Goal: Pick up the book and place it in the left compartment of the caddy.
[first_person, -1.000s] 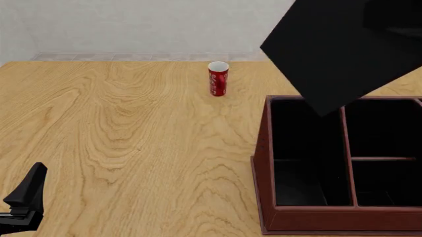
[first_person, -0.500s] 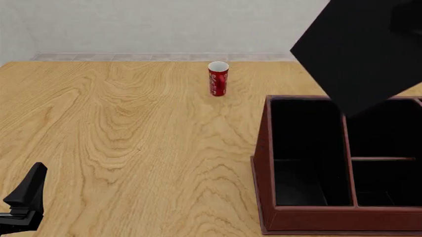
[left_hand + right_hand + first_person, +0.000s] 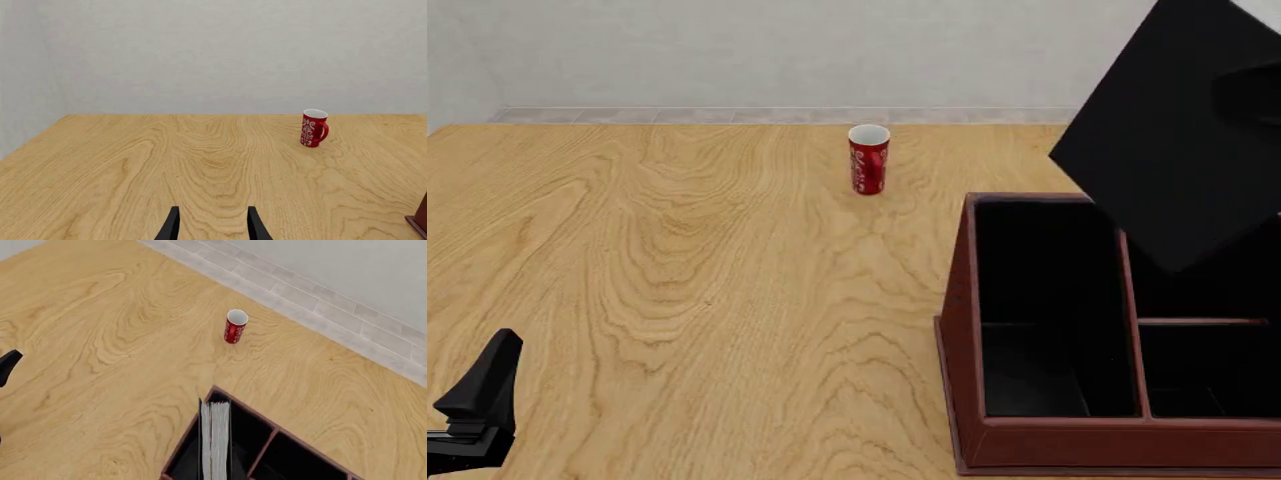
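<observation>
The black book hangs tilted in the air above the back of the red-brown caddy. Its lowest corner is over the right rear section, just right of the left compartment. My right gripper shows only as a dark shape against the cover, shut on the book. In the right wrist view the book's white page edges face the camera. My left gripper is open and low over the table, far to the left.
A red cup stands on the wooden table behind and left of the caddy, also in the wrist views. A corner of the caddy shows in the left wrist view. A grey wall closes the far edge.
The book has moved to the right and slightly down with the right gripper, from over the left compartment's rear toward the right sections. The left arm has not moved.
</observation>
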Controlling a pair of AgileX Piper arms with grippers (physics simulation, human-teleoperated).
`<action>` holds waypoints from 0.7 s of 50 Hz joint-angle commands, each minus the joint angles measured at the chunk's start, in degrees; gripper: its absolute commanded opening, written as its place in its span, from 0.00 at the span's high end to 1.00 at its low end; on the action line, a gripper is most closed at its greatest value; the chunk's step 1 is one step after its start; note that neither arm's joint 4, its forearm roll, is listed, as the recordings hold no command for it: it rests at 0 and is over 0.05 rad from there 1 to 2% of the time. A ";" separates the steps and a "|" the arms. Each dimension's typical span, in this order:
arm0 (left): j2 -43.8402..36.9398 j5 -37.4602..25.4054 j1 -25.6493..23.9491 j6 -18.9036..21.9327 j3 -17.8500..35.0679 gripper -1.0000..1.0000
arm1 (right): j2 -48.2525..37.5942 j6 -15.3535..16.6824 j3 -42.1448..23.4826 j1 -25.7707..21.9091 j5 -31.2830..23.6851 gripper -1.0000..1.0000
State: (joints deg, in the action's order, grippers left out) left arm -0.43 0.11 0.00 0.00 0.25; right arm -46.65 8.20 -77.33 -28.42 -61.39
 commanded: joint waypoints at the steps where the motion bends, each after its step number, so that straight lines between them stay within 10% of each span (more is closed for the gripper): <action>1: 0.00 0.00 0.00 0.00 0.00 0.00 | -0.22 0.39 -0.57 1.40 -2.04 1.00; 35: 0.00 0.00 0.00 0.00 0.00 0.00 | -0.08 0.68 3.15 2.59 -1.01 1.00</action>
State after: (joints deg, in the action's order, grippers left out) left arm -0.43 0.11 0.00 0.00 0.25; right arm -46.98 10.35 -74.49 -26.26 -63.22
